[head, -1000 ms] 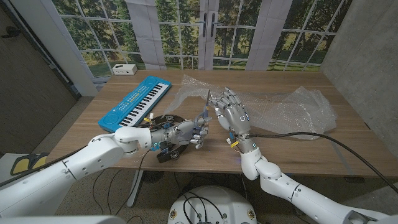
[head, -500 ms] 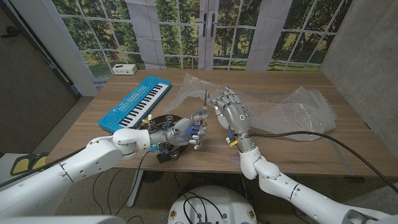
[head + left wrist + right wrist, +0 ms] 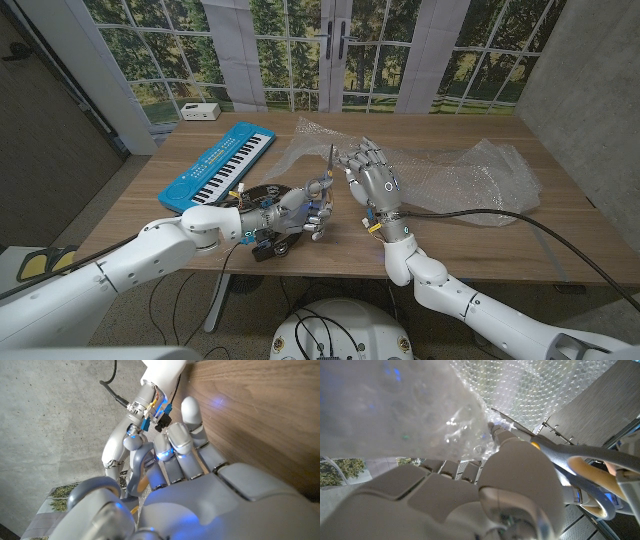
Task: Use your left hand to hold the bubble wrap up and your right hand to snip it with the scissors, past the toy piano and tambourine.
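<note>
Head view, item by item.

1. Clear, crumpled sheet of bubble wrap [image 3: 450,170]: lies spread over the far right part of the wooden desk [image 3: 560,240]. Its near-left edge reaches the two hands, so the cut can be made there.

2. Grey-bladed scissors with yellow-lined handles [image 3: 331,165]: held in the left hand [image 3: 312,210], blade standing upright just beside the wrap's edge. The left wrist view shows that hand's [image 3: 200,490] fingers curled, with a grey handle loop [image 3: 136,472] among them. This reverses the task sentence, which gives the scissors to the right hand.

3. Right hand [image 3: 372,180]: is held above the desk at the wrap's edge, fingers raised and apart, close beside the blade. In the right wrist view the wrap [image 3: 420,410] drapes over this hand's [image 3: 485,490] fingertips, and the scissors [image 3: 570,455] point towards them. Whether the fingers pinch the sheet or merely prop it cannot be told. Judged purpose: to present a raised edge to the blade.

4. Blue toy piano with white keys [image 3: 215,165]: lies slantwise on the left of the desk, well apart from the wrap.

5. Dark round tambourine [image 3: 262,192]: lies under the left forearm and wrist, partly hidden.

Condition: no cut in the wrap can be made out. Judged status: the tool is positioned and the snip is not yet made.
</note>
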Controlling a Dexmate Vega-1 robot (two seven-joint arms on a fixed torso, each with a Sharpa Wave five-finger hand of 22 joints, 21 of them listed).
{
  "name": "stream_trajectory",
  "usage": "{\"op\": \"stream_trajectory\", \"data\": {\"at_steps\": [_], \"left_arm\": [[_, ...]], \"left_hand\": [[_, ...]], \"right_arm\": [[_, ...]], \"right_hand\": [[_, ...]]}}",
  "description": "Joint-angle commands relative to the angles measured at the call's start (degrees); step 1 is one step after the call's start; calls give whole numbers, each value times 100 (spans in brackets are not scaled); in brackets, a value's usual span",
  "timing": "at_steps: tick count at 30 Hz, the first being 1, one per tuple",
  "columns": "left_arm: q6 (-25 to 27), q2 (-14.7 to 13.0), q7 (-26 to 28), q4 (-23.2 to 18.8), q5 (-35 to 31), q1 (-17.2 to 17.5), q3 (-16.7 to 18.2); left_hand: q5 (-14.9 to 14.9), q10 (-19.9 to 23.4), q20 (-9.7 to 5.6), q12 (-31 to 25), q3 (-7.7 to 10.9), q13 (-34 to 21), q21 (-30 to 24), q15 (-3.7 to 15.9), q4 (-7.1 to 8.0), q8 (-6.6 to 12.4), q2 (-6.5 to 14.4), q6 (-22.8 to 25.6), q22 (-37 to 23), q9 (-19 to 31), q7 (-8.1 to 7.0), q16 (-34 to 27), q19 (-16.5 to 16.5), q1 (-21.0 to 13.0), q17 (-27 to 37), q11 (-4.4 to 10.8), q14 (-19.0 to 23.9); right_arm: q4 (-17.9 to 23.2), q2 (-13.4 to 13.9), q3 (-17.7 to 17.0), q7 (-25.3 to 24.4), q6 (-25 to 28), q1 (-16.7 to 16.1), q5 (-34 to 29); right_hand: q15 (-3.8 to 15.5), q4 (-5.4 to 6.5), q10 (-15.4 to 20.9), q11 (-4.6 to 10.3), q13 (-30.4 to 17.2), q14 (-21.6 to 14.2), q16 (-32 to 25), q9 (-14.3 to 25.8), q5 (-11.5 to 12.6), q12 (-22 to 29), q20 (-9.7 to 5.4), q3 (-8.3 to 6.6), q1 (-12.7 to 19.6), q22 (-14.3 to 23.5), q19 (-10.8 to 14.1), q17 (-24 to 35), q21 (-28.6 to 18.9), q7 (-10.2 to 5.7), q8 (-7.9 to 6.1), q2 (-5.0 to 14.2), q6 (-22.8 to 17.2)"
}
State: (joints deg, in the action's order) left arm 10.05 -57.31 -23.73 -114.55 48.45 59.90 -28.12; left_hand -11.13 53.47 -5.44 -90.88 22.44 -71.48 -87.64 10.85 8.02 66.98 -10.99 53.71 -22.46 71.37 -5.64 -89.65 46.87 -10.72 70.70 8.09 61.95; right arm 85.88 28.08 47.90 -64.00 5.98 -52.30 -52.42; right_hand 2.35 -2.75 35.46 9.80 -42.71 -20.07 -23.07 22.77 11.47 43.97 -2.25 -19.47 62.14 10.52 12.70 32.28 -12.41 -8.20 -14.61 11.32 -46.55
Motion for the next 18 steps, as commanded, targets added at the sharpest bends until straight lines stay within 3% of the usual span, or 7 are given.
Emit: {"op": "stream_trajectory", "data": {"at_steps": [1, 9, 18], "left_arm": [[104, 12, -173, 65, -112, -172, -108], [75, -68, -168, 30, -113, -131, -56], [88, -133, -267, 57, -120, -157, -46]], "left_hand": [[-39, 176, -32, -7, -57, -15, 17, 70, -29, 2383, -48, -15, -39, 12, 12, -32, 12, 55, 28, 246, 0], [-79, 172, -32, -9, -254, -15, 31, 71, -125, 2387, -48, -19, -36, 12, 16, -44, 16, 104, 30, 240, -15], [-109, 173, -29, -10, -376, -15, 27, 71, -193, 2391, -34, -15, -52, 13, 30, -50, 21, 105, 30, 237, -12]], "right_arm": [[-41, -89, -7, 0, 41, 56, 103], [-85, -121, -16, 0, 9, 92, 318], [-29, -367, -127, 11, -157, 85, 836]], "right_hand": [[1123, 45, 16, 45, -4, -35, 34, 29, -1, 42, -263, -27, 18, 19, -23, 29, -37, -18, -19, -33, 40], [1124, 50, 15, 61, 4, -41, 49, 41, -5, 52, -250, -32, 13, 19, -16, 51, -40, -15, -13, -32, 46], [1123, 57, 56, 70, 38, -79, 52, 59, -12, 67, -198, -36, 1, 17, 29, 88, -58, -17, -25, -33, 6]]}}
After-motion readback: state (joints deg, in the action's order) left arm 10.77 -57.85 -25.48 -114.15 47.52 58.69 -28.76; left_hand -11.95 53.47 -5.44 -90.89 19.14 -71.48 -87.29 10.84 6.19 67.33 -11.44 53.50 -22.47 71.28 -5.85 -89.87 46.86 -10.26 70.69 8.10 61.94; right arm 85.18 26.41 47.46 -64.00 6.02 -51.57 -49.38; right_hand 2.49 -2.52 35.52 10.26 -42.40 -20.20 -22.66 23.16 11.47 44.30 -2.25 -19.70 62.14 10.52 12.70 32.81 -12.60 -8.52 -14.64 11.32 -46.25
